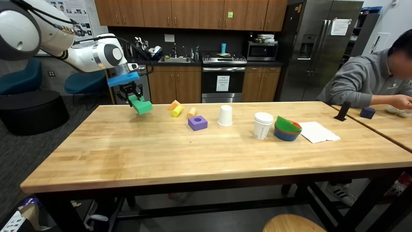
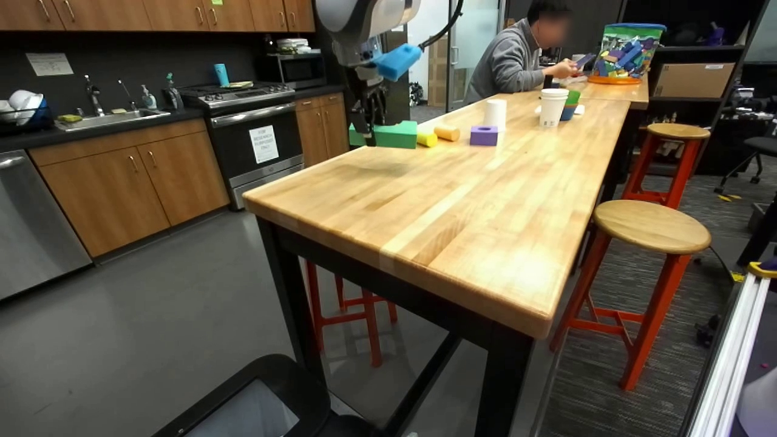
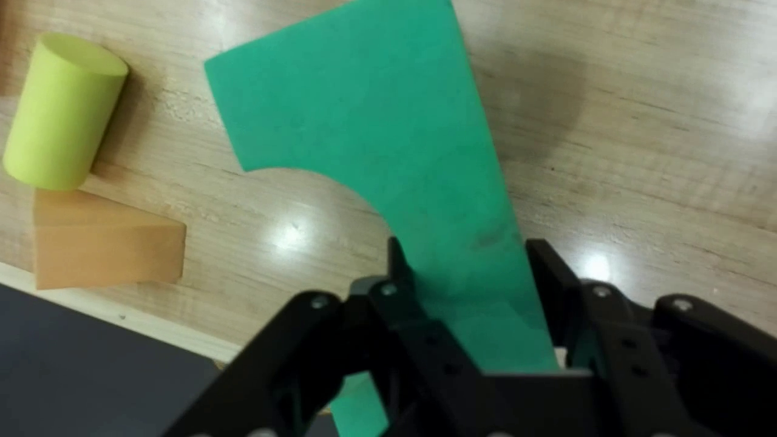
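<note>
A yellow cylinder (image 3: 64, 115) is obstructing near the green block (image 3: 388, 121). Room is lying between the upturned cup (image 1: 225, 116) and the upright cup (image 1: 262, 127).

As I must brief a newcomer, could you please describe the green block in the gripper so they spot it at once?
Start at the long wooden table and find the white robot arm reaching over one end. Held up in its gripper is the green block. Unlike the yellow cylinder and orange block nearby, it has a curved cut-out in one side.

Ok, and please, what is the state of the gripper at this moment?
Gripper: closed, holding the green block with one finger on each side of it.
</note>
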Robot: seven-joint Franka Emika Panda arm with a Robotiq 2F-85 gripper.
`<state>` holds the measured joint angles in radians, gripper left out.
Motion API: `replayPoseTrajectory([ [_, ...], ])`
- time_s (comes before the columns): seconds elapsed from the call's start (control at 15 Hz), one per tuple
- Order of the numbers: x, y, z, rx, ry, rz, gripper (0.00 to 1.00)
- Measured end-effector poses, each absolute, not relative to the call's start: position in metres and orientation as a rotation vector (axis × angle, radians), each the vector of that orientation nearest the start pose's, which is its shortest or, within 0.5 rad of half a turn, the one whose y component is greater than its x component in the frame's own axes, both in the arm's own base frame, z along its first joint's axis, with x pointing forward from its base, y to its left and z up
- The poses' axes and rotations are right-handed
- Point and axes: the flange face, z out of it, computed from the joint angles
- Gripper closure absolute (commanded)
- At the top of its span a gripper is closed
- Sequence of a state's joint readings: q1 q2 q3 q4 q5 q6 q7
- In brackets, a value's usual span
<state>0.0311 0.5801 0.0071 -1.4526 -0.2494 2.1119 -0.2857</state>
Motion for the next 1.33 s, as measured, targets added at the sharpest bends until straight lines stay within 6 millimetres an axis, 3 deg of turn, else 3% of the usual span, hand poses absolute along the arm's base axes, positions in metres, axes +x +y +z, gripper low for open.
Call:
replayPoseTrajectory([
  [0.53, 0.708, 0.041, 0.405, -3.2, -0.689, -0.134, 0.76],
  [0.8, 0.701, 0.062, 0.427, -3.078, -0.69, -0.174, 0.76],
  [1.07, 0.696, 0.08, 0.431, -2.921, -0.711, -0.187, 0.76],
  [1.33, 0.692, 0.083, 0.428, -2.832, -0.701, -0.159, 0.76],
])
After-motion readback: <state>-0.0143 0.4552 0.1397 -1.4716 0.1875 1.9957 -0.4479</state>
